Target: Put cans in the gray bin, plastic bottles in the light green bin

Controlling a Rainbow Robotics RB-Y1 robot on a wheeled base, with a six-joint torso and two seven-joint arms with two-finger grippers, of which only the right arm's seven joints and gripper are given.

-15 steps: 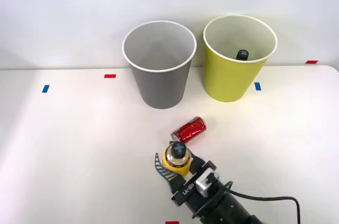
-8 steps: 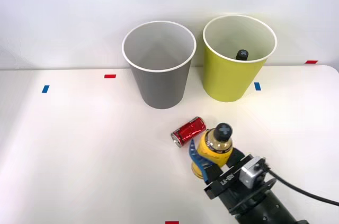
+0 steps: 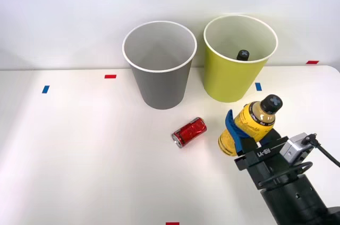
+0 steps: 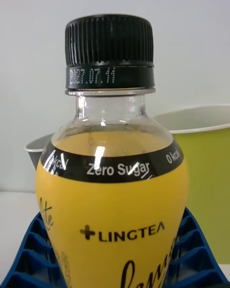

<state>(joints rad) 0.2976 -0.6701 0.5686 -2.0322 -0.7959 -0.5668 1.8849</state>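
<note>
We held the bottle (image 3: 252, 126) tight in our right gripper (image 3: 240, 132), up off the surface (image 3: 79, 150), just in front of the green bin (image 3: 234, 78). Next we needed to lift it over that rim and let go. The label said "Zero Sugar" and "LINGTEA". The can (image 3: 189, 132) lay nearby.

The right arm (image 3: 287, 193) comes in from the lower right of the front view, its black wrist pointing up and to the left. The right gripper (image 3: 239, 129) is closed on the bottle (image 3: 249, 124) and holds it tilted, above the table it seems. The blue ribbed fingers (image 4: 28, 249) press both sides of the bottle's body.
</note>
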